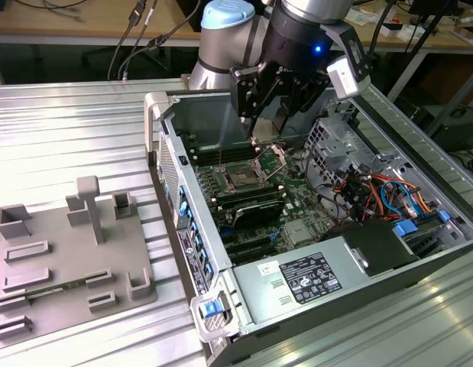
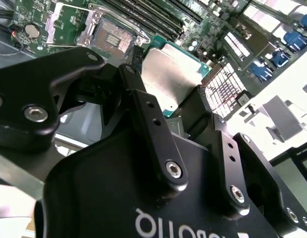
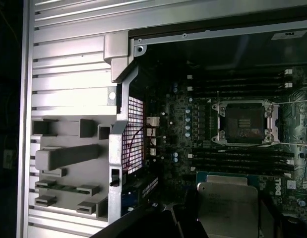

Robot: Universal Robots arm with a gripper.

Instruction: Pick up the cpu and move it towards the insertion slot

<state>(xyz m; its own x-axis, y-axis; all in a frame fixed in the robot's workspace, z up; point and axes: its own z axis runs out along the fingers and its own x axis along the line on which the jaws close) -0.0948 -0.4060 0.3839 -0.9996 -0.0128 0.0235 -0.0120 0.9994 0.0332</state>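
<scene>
Tool clamped on flat silver-topped cpu near the insertion slot.

The cpu wears a dull, brushed silver metal lid, the hand is glossy black with bright screw heads, the tray at lower left is matt grey plastic, and the tabletop is ribbed, shiny aluminium.
</scene>
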